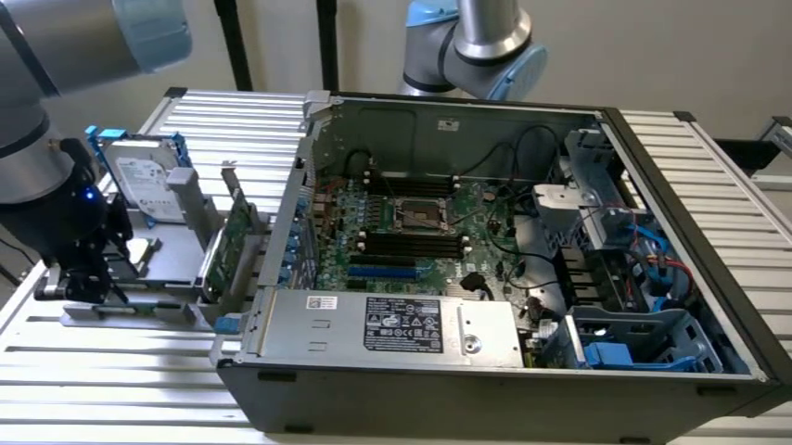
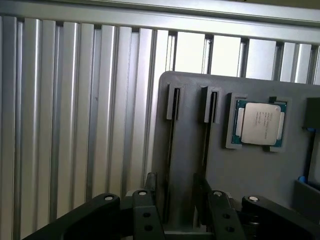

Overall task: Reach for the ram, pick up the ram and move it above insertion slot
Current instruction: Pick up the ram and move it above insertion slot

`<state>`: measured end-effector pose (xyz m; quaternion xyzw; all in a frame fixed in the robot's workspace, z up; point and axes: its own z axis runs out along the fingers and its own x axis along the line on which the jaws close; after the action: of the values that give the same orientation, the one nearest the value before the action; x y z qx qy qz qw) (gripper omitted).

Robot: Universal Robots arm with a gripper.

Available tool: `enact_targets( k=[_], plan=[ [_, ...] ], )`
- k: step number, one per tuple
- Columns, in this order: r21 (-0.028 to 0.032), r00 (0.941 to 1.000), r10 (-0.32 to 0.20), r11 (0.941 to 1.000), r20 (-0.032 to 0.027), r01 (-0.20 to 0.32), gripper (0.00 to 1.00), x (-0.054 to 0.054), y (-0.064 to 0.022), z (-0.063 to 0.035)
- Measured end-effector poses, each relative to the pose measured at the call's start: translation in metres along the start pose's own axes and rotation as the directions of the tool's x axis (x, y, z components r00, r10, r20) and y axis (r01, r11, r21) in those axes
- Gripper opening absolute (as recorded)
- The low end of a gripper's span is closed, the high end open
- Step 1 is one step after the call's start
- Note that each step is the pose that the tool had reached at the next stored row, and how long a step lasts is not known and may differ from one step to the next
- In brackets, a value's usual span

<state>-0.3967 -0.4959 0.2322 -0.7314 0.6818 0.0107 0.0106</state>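
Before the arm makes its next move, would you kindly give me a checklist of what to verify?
1. Gripper over the grey slotted plastic holder: ok.
2. Fingers apart, nothing held between them: ok.
3. Long thin green ram stick seated in a holder groove: cannot tell.
4. Long black memory slots free of cables: ok.
5. Square silver processor chip apart from the fingers: ok.

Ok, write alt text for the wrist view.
The open end effector hangs over a grey holder with two long narrow slots and a processor chip in a recess, all on a slatted metal table.
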Motion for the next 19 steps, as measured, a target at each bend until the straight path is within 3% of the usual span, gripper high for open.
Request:
enact_targets(
  k=[19],
  plan=[
    [-0.0009,1.0000,0.000,1.0000,0.0002,0.000,0.42,0.001,0.0003,0.0321]
  ],
)
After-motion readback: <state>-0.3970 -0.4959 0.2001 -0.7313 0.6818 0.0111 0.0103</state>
